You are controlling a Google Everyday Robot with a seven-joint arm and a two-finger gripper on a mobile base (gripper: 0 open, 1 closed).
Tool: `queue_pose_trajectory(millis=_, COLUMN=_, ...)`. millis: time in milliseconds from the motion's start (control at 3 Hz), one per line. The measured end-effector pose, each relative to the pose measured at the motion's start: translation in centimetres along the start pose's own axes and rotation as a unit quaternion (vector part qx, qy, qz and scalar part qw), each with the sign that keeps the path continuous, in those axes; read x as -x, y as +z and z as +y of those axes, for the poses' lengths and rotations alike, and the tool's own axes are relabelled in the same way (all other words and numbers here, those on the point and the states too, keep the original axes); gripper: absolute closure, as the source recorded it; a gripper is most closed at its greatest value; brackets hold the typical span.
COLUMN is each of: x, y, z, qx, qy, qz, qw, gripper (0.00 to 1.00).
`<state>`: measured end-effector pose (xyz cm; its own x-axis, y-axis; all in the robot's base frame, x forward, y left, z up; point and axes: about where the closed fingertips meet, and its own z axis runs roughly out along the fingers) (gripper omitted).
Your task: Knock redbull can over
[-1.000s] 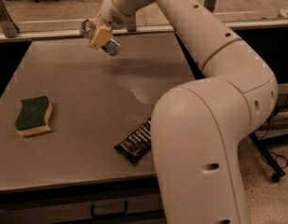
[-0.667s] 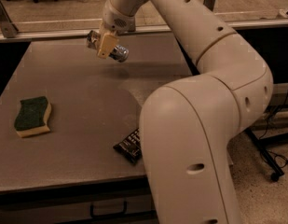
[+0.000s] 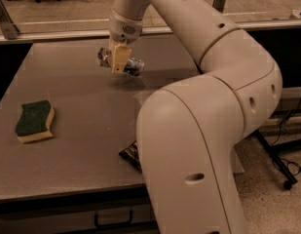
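The redbull can [image 3: 134, 66], silver and blue, is tilted almost on its side above the far middle of the grey table [image 3: 82, 145]. My gripper [image 3: 118, 62] hangs down from the arm right at the can and covers its middle. One end of the can shows on each side of the gripper. The can is off the table; a faint shadow lies just below it.
A green and yellow sponge [image 3: 34, 121] lies at the left of the table. A black snack wrapper [image 3: 130, 155] lies near the front edge, partly hidden by my arm [image 3: 198, 130], which fills the right half. A rail runs along the far edge.
My gripper and the can have moved together a little to the right and toward the near side of the table. The sponge and wrapper have stayed put.
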<state>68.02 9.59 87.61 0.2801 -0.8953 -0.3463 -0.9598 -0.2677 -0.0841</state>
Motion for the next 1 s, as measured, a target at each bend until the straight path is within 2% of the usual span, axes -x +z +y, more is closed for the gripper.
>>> queue_pose_trajectory(millis=333, x=-0.2, y=0.6, z=1.2, qx=0.023, qy=0.0, qz=0.006, qw=0.9997, gripper=0.39)
queue_pose_trajectory(millis=667, x=0.0, y=1.1, z=1.9, qx=0.031, qy=0.002, qz=0.005, qw=0.9995, gripper=0.17)
queue_pose_trajectory(millis=1000, x=0.5, y=1.7, z=2.7, qx=0.037, qy=0.004, qz=-0.002, qw=0.9993, gripper=0.0)
